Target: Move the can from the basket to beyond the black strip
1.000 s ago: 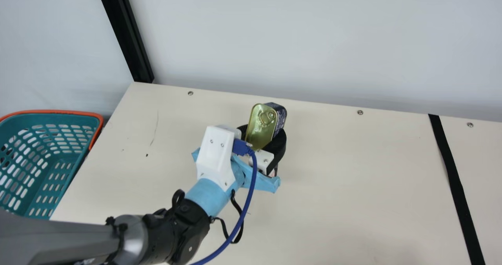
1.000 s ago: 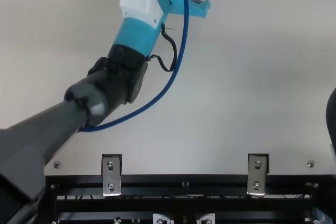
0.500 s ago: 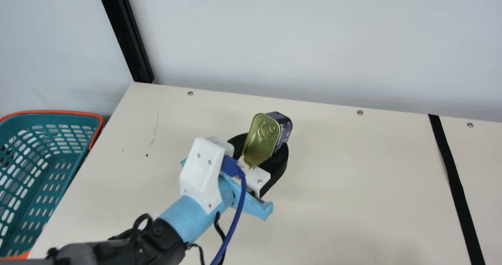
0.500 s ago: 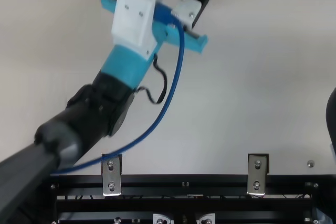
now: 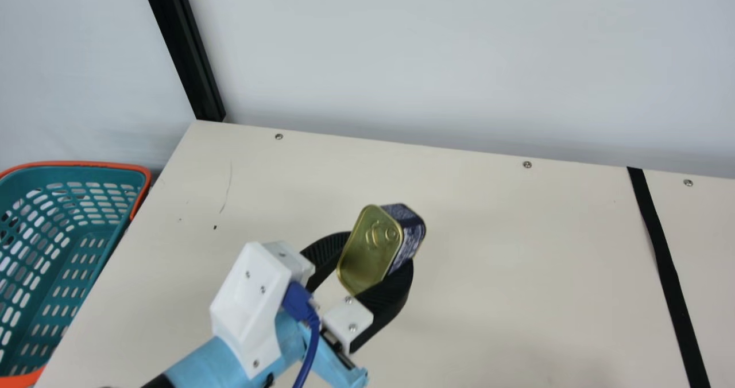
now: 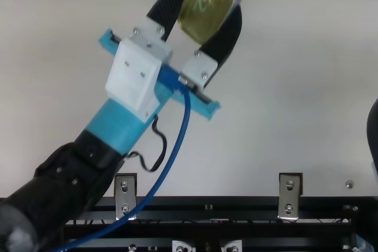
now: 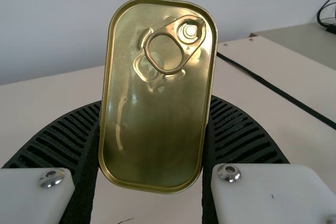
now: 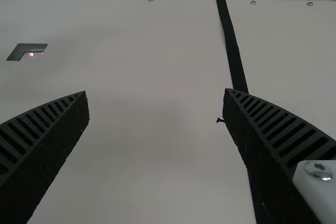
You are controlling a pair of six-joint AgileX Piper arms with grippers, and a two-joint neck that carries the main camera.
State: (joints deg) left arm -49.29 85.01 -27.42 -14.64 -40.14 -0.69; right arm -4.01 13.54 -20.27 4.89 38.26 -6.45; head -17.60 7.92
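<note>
The left gripper (image 5: 379, 249) pinches the gold-lidded rectangular metal can (image 5: 367, 256) over the cream table (image 5: 494, 233), between the orange-rimmed teal basket (image 5: 144, 173) and flat black strip (image 5: 666, 259). The right gripper (image 6: 373, 137) is spread.

Table layout, left to right: basket, can, strip.
Basket (image 5: 86, 164): just beside the table's left edge. Table (image 5: 517, 233): before the wall (image 5: 430, 61); post (image 5: 181, 49) at its rear left corner. Can (image 5: 370, 250): over the table, between the fingers of the left gripper (image 5: 376, 252), between basket and strip, well apart from both. Strip (image 5: 666, 250): on the table's right part, running front to back. Screws: three along the rear edge, two left of the strip, one right. Brackets (image 6: 125, 196): two at the front edge, side by side, apart. Right gripper (image 6: 373, 137): right of the left one.
</note>
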